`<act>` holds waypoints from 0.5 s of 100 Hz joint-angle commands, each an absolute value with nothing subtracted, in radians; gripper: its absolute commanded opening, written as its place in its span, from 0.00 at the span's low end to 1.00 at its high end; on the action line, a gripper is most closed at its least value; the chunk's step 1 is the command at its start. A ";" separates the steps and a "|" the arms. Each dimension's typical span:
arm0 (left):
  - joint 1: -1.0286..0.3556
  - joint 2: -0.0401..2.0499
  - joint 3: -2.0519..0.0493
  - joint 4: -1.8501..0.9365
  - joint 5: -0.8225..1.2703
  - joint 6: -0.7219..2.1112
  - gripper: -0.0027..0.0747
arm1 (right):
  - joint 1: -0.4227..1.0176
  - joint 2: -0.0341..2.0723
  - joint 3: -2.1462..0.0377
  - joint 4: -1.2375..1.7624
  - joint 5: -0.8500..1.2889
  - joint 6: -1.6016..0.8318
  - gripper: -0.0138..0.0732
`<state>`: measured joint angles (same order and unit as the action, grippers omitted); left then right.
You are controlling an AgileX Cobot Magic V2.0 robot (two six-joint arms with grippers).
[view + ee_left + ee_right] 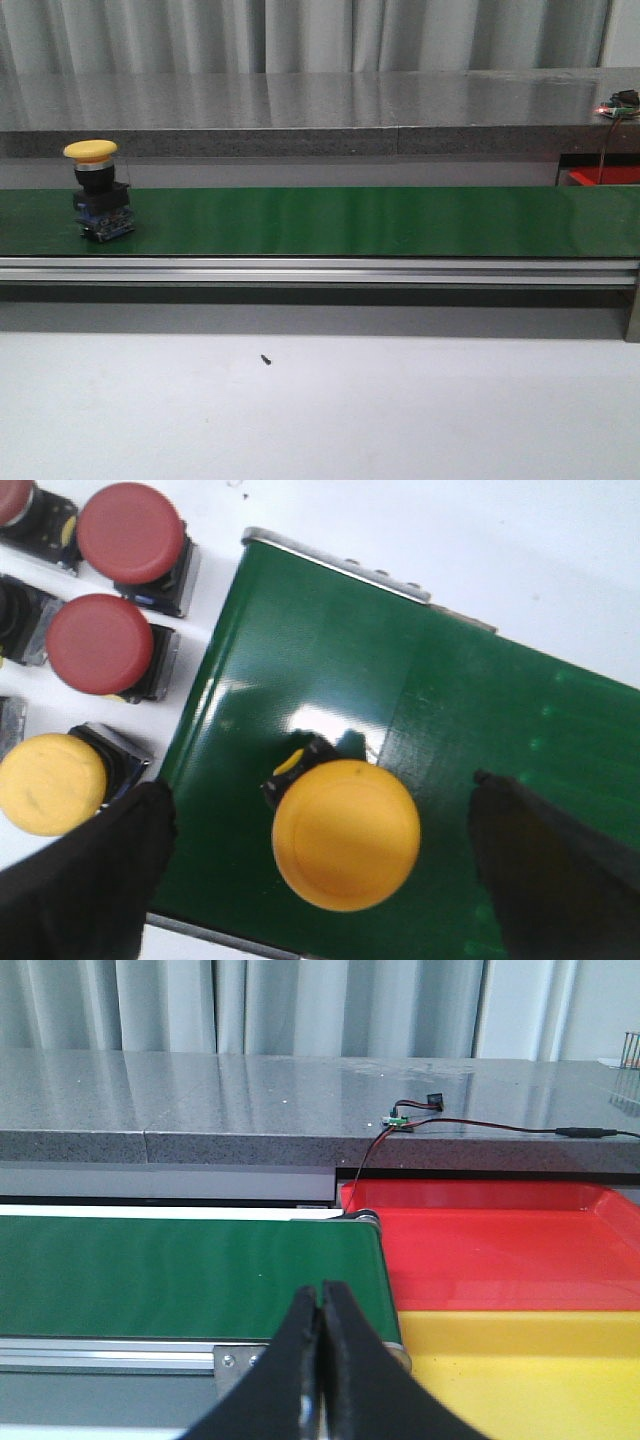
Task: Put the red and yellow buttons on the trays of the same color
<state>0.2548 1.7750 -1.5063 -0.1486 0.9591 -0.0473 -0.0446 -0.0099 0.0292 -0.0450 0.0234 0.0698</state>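
Observation:
A yellow button (92, 152) on a black and blue base stands upright at the far left of the green belt (350, 220). In the left wrist view the same yellow button (345, 832) sits below my left gripper (320, 785). That gripper is open, one black finger (90, 880) on each side of the button and neither touching it. Past the belt's right end lie the red tray (480, 1245) and the yellow tray (520, 1370). My right gripper (321, 1295) is shut on nothing, near the belt's end and beside the trays.
Off the belt's left end, on the white surface, stand three red buttons (130, 532) (98, 643) and another yellow button (52, 783). A grey stone ledge (320, 105) runs behind the belt, with a small wired board (398, 1118) on it. An aluminium rail (320, 270) edges the belt's front.

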 commanded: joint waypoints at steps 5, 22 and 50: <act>0.250 1.669 -1.541 -0.268 0.954 0.053 0.75 | -0.051 -0.027 0.011 -0.056 -0.057 0.064 0.08; 0.250 1.581 -1.507 -0.287 0.969 0.102 0.51 | -0.051 -0.027 0.011 -0.056 -0.057 0.064 0.08; 0.250 1.400 -1.347 -0.287 0.937 0.149 0.01 | -0.051 -0.027 0.011 -0.056 -0.057 0.064 0.08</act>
<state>0.2548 1.4849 -1.3623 -0.2619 0.9837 0.1399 -0.0446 -0.0099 0.0292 -0.0450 0.0234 0.0698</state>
